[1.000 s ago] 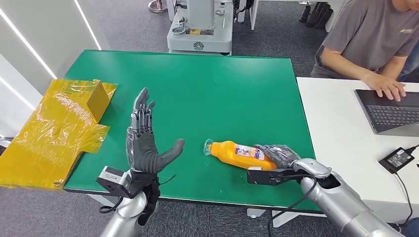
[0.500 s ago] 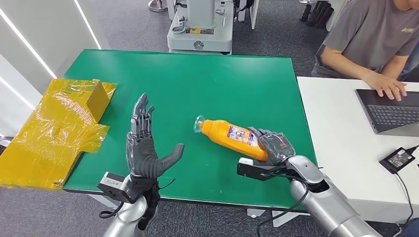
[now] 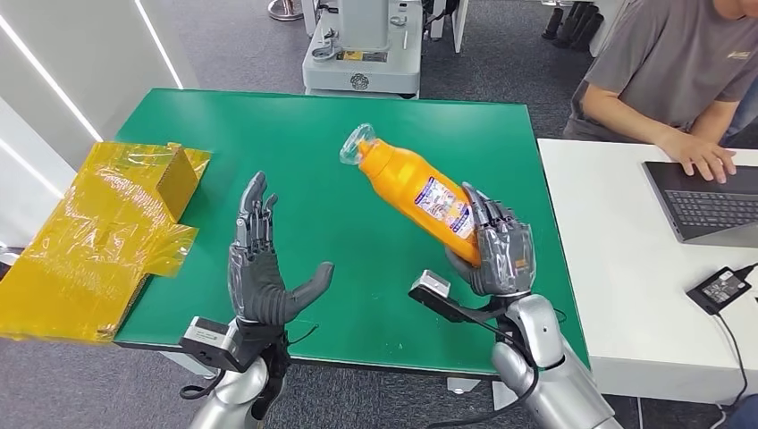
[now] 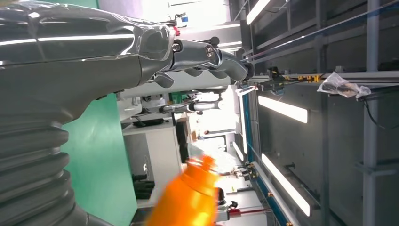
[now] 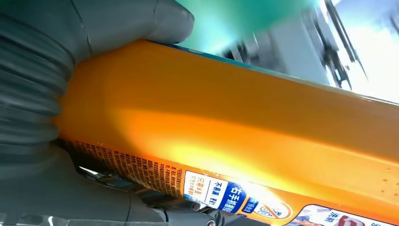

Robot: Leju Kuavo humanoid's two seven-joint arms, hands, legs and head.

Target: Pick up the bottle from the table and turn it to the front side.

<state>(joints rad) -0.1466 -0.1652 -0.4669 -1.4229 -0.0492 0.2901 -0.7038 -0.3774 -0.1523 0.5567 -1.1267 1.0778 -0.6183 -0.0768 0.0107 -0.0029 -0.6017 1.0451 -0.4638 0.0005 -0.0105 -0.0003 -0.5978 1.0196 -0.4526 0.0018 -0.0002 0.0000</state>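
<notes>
Probably a robotics lab: green table [image 3: 340, 143], machine base [image 3: 362, 54] behind, person [image 3: 670, 71] at laptop [image 3: 706, 201] alongside.

I count one orange bottle [image 3: 417, 191] in my right robot hand [image 3: 497, 253], one yellow wrapped box [image 3: 98, 234] left of my left robot hand [image 3: 261, 264], one laptop [image 3: 706, 202].

Head view: even, bright overhead lighting, sharp focus, soft shadows under both hands on the green table [image 3: 357, 161]. Left wrist view: ceiling light strips glare white; the orange bottle [image 4: 188, 202] is motion-blurred. Right wrist view: background blown out and smeared.
</notes>
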